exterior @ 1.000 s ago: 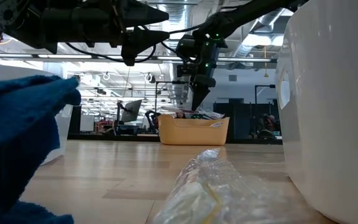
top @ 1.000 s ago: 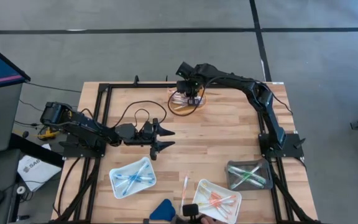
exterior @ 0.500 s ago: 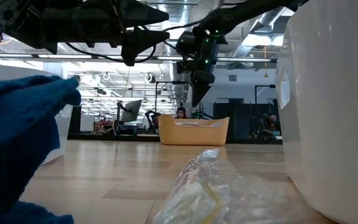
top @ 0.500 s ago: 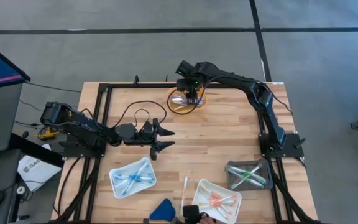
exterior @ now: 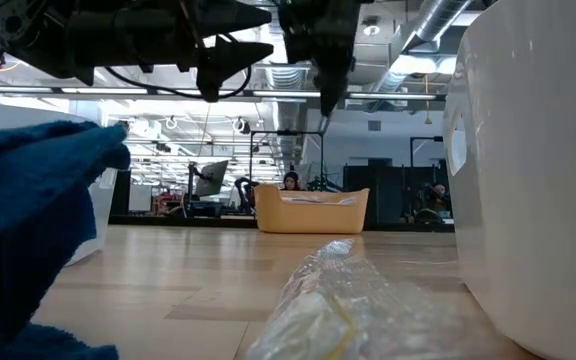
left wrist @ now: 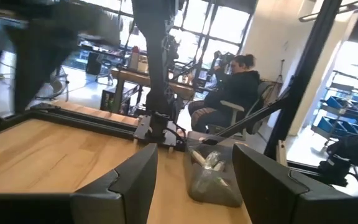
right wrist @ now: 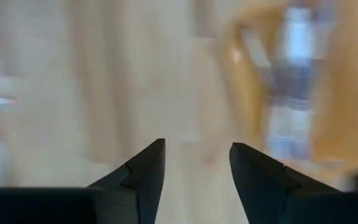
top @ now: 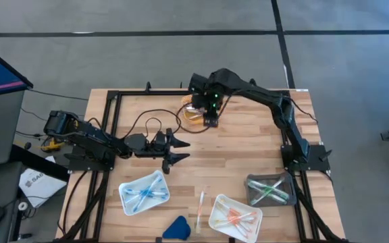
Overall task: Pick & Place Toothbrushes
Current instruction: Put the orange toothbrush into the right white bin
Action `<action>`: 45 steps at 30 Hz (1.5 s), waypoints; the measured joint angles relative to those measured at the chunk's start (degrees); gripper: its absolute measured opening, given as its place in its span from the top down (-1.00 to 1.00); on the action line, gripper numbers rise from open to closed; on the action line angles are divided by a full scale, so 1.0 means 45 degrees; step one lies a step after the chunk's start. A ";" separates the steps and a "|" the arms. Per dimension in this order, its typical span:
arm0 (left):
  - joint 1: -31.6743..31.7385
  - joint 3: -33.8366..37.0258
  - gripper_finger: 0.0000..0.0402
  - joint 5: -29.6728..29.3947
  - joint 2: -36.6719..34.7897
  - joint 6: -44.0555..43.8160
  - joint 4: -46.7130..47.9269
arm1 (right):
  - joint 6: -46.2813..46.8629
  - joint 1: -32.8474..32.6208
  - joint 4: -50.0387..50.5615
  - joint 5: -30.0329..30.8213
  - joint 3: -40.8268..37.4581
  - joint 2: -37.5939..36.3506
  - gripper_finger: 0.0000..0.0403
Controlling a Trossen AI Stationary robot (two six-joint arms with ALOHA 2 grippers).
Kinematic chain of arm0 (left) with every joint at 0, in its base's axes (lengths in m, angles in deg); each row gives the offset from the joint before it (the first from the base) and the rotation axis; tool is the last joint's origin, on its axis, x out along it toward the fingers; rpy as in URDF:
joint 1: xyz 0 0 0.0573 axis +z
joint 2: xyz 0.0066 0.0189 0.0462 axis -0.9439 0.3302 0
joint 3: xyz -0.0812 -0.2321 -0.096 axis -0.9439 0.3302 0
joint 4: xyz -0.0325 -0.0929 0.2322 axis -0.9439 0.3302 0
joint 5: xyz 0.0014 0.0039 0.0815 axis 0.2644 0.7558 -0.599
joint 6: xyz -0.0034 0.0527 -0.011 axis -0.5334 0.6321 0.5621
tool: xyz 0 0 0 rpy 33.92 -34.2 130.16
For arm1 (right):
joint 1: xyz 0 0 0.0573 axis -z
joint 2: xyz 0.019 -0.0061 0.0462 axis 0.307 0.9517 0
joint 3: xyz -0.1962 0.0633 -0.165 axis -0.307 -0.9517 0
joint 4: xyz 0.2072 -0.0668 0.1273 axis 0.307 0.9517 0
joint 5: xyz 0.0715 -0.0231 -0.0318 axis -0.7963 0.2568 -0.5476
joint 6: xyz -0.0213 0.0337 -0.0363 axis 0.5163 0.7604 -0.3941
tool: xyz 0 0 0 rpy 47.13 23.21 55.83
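Note:
Toothbrushes lie sorted in three trays near the front edge: blue ones in a white tray (top: 144, 192), orange ones in a white tray (top: 235, 217), green ones in a grey tray (top: 271, 189). One loose toothbrush (top: 200, 206) lies flat on the wood between the white trays. My right gripper (top: 210, 116) hangs open, pointing down, high over the near rim of an orange bowl (top: 192, 113) at the far middle; nothing is between its fingers (right wrist: 194, 165). My left gripper (top: 179, 150) waits open at mid-table, level, holding nothing.
A dark-blue cloth (top: 176, 228) sits at the near edge and fills the low view's left. A black frame (top: 113, 101) borders the table. The left wrist view shows the grey tray (left wrist: 213, 177) and a seated person beyond the table. Bare wood lies mid-table.
My right gripper has risen out of the orange bowl and moved a little toward the near edge, turning as it went; it carries nothing. A person's hand that showed at the near edge has gone out of view.

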 joint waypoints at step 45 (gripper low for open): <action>-0.1365 -0.0026 -0.02 0.3627 -0.2892 -0.0531 -0.0219 | -0.0374 -1.0962 -0.6288 0.2489 -0.2906 -0.0566 0.40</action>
